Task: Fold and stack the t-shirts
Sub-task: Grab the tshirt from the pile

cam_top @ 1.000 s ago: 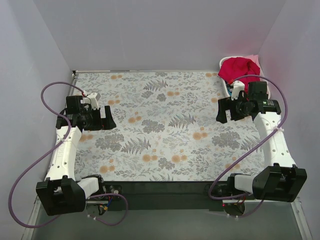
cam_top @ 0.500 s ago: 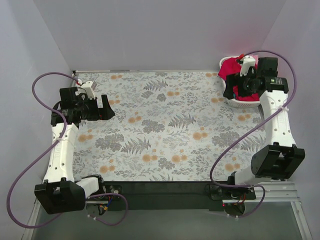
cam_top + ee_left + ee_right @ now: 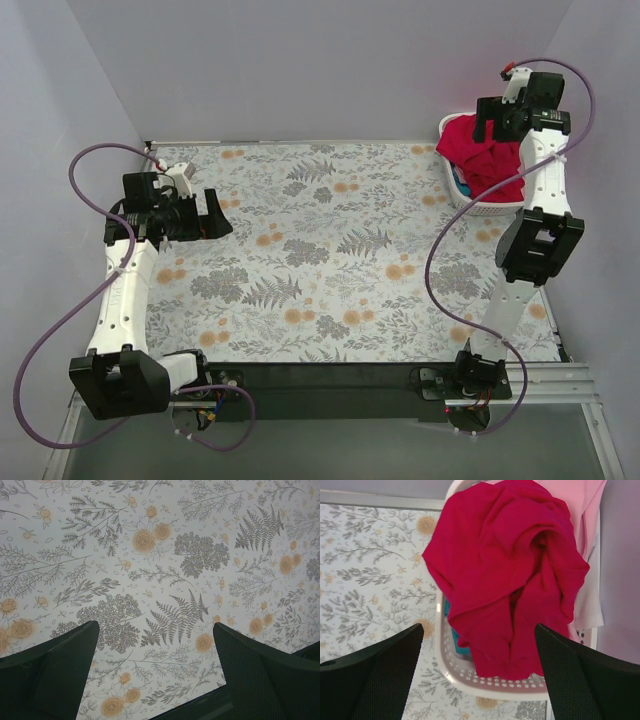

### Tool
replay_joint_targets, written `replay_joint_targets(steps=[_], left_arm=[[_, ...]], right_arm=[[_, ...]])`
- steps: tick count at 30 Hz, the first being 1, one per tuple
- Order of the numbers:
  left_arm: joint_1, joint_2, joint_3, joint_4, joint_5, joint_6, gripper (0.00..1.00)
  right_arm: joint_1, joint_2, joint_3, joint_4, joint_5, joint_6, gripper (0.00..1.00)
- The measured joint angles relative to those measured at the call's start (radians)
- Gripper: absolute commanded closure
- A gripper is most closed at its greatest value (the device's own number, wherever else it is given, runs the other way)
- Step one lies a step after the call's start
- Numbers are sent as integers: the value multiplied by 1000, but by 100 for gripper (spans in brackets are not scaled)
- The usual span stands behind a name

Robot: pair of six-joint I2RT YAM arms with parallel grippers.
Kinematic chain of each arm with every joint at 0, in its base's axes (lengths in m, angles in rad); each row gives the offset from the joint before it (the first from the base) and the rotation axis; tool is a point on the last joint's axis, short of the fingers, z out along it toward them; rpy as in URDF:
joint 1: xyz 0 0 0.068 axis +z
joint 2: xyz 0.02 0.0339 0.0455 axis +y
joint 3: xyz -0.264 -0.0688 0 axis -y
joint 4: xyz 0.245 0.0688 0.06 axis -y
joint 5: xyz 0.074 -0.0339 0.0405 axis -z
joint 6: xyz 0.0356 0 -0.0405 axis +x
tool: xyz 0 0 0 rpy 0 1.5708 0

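Task is at the very start: nothing folded, nothing stacked, no shirt out on the table yet. My right gripper (image 3: 478, 630) hangs above the white laundry basket (image 3: 490, 682) at the far right corner, jaws spread wide, holding nothing. The red t-shirt (image 3: 505, 570) sits crumpled on top of the basket and spills over its left rim. The pink t-shirts (image 3: 585, 510) lie under and behind it on the wall side, partly covered. I can't count them. Something teal (image 3: 452, 640) shows low in the basket, too hidden to name.

My left gripper (image 3: 210, 215) hovers over the left side of the table, jaws wide too, empty, only floral print below it in the wrist view.

Left to do, as I judge it: pull each shirt out, spread it, fold it, stack it. Red one is the obvious first pick.

Surface: flat tablecloth (image 3: 320, 250), pale with grey ferns and orange flowers, looks smooth, no wrinkles visible. Room: plain pale lavender walls (image 3: 320, 70) close on three sides, with the basket tucked into the right corner.
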Motion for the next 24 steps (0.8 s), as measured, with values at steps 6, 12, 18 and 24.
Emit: replay_joint_targets(steps=[6,12,18,24], left_arm=[[0,6,-13,-13,-14,-3,2],[0,20,0,-29,-30,-2,2],[0,55,23,-29,-50,-3,2],[0,72,30,-29,-55,-3,2]], right_arm=[[-7,125,3,89,63,16,2],[-8,196,4,145,103,16,2],[-11,243,4,157,125,13,17],[-13,248,4,171,111,10,81]])
